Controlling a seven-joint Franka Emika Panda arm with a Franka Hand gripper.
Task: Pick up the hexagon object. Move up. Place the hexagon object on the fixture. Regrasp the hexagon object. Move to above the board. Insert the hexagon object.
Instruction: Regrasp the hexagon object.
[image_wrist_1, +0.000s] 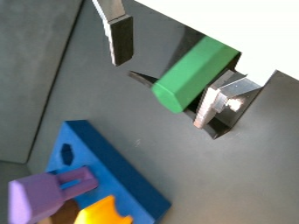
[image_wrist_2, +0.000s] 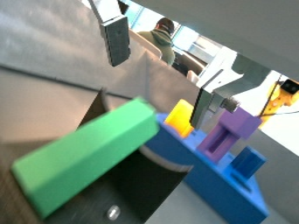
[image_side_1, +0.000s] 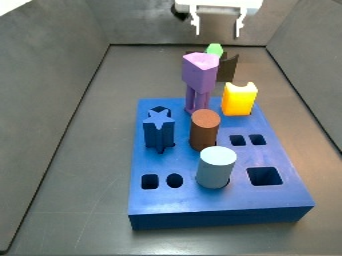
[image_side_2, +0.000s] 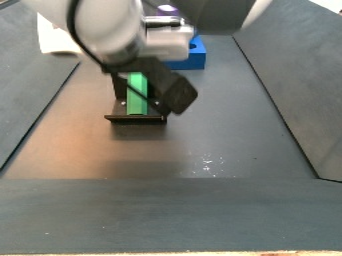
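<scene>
The hexagon object (image_wrist_1: 193, 74), a small bright green prism, lies tilted on top of the fixture (image_side_2: 135, 108), its long body slanting upward; in a side view (image_side_1: 214, 49) only its green tip peeks out behind the purple peg. The fixture is a nearly black bracket on a base plate, standing just beyond the far edge of the board (image_side_1: 181, 205) at about one o'clock. The board is a flat blue slab with cut-out holes, carrying coloured pegs. The claw (image_wrist_1: 163, 66) hangs above the green piece with its silver plates spread, neither one touching it.
</scene>
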